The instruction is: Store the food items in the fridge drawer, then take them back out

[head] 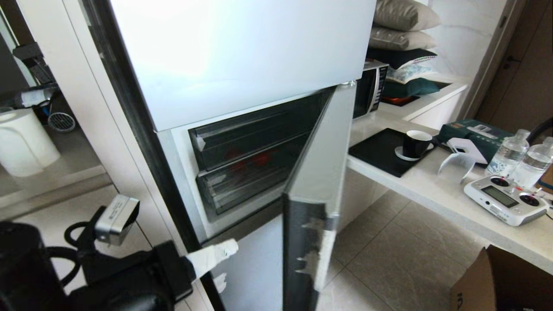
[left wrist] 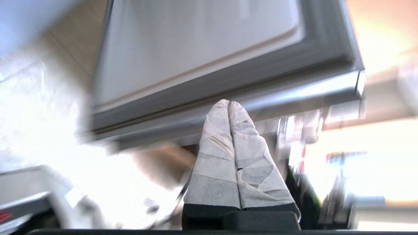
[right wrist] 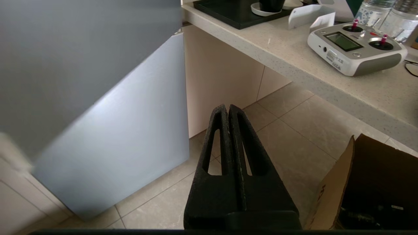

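Head view: the left gripper (head: 231, 248), taped fingers pressed together and empty, points at the fridge below the fridge drawer (head: 242, 183), where red food items (head: 250, 159) blur above it. Left wrist view: closed fingers (left wrist: 215, 140) beneath the open fridge door (left wrist: 202, 65). Right wrist view: the right gripper (right wrist: 228, 109) hangs closed, empty, over floor tiles (right wrist: 294, 137).

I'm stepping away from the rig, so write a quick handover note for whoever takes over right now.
Left gripper: shut, empty, low in front of the fridge, below the drawers.
Right gripper: shut, empty, parked over the floor by the counter.
Food items: red blurs behind the clear drawer fronts; exact drawer unclear.
Fridge drawer: pushed in; fridge door open.
Done: items look stored.
Left: pull the drawer out and take both items back out.
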